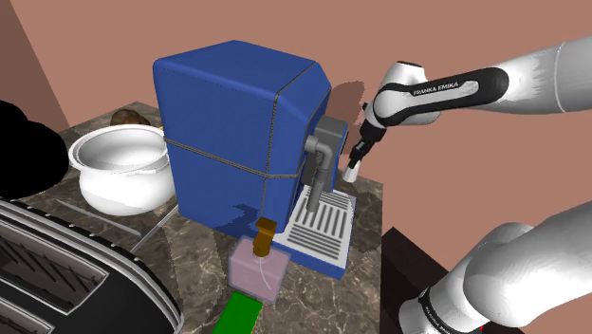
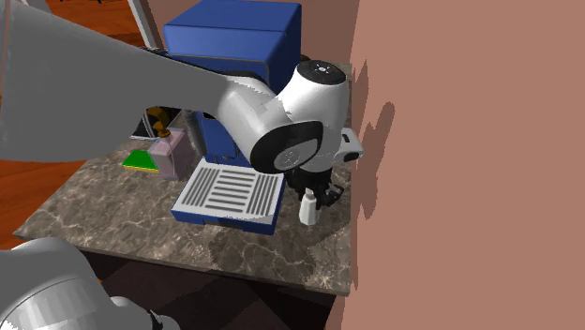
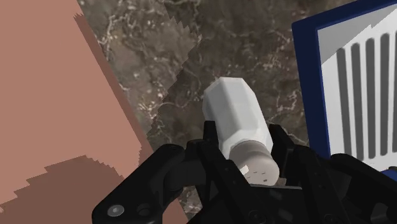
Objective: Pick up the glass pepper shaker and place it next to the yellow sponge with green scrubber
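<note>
Shaker [image 3: 236, 118], white, faceted, probably light, rigid, slick and breakable, hangs at the wrist view's lower centre, clasped at its capped end by the pincer [image 3: 248, 151], over the tabletop [image 3: 159, 51]; a sound hold, I judge.

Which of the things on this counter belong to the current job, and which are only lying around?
Job: white pepper shaker, gripper clasping it, green sponge.
Lying about: blue coffee machine, white bowl, toaster, pinkish box with brown pump top.
</note>
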